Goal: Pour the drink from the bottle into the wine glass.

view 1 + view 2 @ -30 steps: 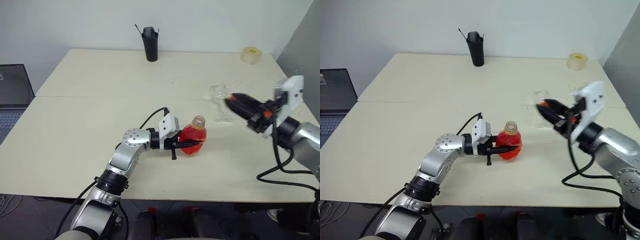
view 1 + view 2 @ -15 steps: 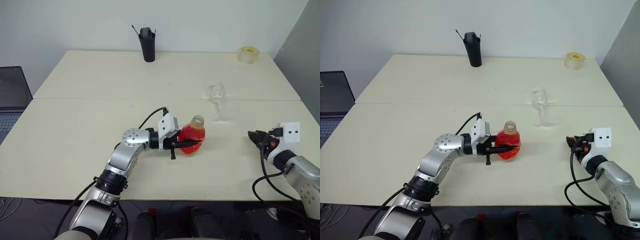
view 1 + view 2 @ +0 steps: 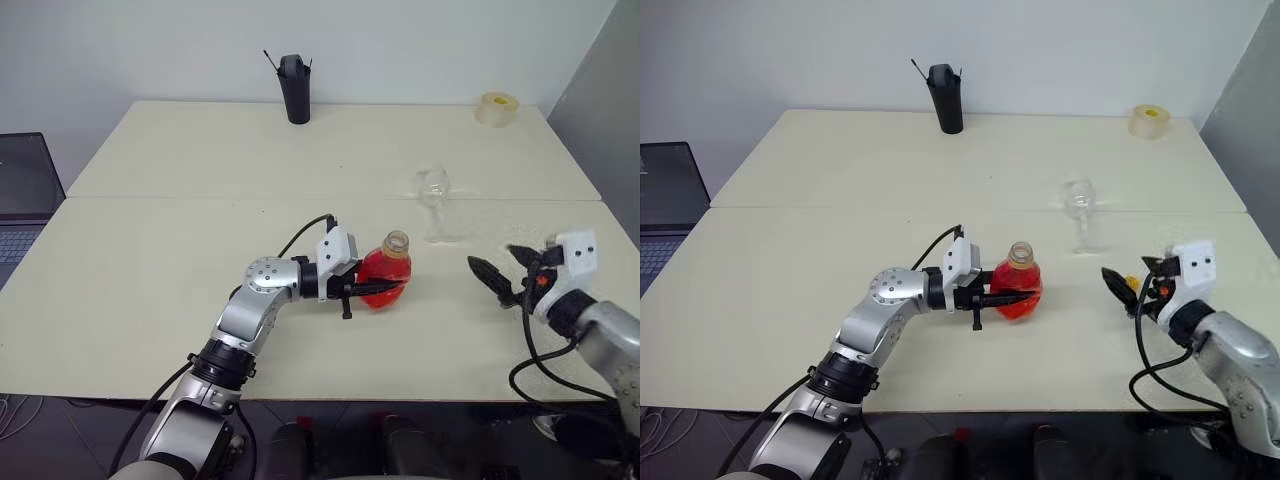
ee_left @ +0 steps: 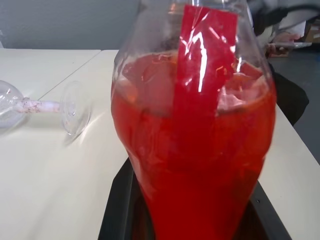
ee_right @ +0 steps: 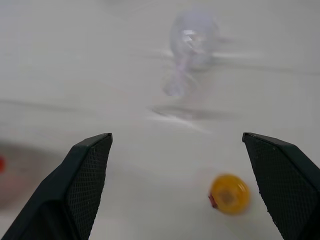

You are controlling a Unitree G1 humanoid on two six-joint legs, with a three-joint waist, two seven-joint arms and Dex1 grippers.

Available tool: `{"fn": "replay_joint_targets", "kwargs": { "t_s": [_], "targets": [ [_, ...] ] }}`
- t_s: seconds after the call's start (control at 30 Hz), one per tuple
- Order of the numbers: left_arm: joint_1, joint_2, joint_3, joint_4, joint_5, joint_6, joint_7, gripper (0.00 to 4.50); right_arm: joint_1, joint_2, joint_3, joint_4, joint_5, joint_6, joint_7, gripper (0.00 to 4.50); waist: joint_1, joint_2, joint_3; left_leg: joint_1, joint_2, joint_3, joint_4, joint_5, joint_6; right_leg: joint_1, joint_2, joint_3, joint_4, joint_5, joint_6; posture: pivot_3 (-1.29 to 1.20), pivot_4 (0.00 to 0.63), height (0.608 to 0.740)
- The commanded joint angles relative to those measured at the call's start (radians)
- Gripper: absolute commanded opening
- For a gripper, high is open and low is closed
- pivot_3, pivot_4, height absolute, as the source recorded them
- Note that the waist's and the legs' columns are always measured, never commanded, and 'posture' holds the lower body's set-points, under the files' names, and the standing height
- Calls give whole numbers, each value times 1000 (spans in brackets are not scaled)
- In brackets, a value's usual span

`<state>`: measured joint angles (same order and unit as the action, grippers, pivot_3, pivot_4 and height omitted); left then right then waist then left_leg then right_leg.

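Left eye view gives me the left pincer (image 3: 378, 290) clamped on the uncapped bottle (image 3: 386, 272) of red drink (image 4: 195, 165), upright mid-bench; my right pincer (image 5: 175, 185) gapes wide near the yellow cap (image 5: 229, 193), wine glass (image 3: 434, 200) lying on its side beyond

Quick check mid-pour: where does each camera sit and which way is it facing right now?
Head eyes: above, looking down over the table; both arms show, left gripper shut on the bottle, right gripper open.
Left wrist: along its fingers, at the bottle close up.
Right wrist: between open fingers, towards the cap.
All share the wine glass.
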<state>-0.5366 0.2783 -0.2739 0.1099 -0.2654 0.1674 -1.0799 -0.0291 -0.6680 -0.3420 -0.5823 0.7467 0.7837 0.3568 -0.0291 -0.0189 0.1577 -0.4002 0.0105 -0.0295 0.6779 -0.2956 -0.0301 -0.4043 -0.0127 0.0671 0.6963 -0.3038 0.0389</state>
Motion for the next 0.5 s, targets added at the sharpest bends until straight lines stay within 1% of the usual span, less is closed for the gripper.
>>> {"fn": "replay_joint_targets", "kwargs": {
  "t_s": [0.03, 0.17, 0.23, 0.37, 0.5],
  "targets": [
    [-19, -7, 8, -32, -9, -18, 1, 795, -16, -98, -63, -166, 153, 33, 109, 4500, 0, 0, 0, 0, 0, 0, 0, 0, 0, 0, 0, 0, 0, 0, 0, 0, 150, 740],
    [-18, -6, 15, -29, -8, -20, 9, 795, -35, -181, -121, -203, 273, 61, 133, 4500, 1, -1, 0, 0, 0, -1, 1, 0, 0, 1, 0, -1, -1, 0, 0, 0, 150, 740],
    [-21, -8, 28, -17, 1, -27, 34, 795, -60, -212, -120, -211, 306, 69, 131, 4500, 1, -1, 0, 0, 0, -1, 1, 0, 0, 1, 0, -1, -1, 0, 0, 0, 150, 740],
    [-44, -22, 91, 44, 21, -14, 166, 795, -148, -227, -59, -194, 331, 78, 88, 4500, -1, -1, 0, 0, 0, -1, 1, 0, 0, 1, 0, -1, 0, 0, 0, 0, 150, 740],
    [-63, -31, 177, 100, 12, 4, 288, 795, -263, -193, 59, -135, 267, 81, 34, 4500, -2, -1, 1, 0, 0, -1, 1, 0, 0, 1, 0, -1, 0, 0, 0, 0, 150, 740]
  ]
}}
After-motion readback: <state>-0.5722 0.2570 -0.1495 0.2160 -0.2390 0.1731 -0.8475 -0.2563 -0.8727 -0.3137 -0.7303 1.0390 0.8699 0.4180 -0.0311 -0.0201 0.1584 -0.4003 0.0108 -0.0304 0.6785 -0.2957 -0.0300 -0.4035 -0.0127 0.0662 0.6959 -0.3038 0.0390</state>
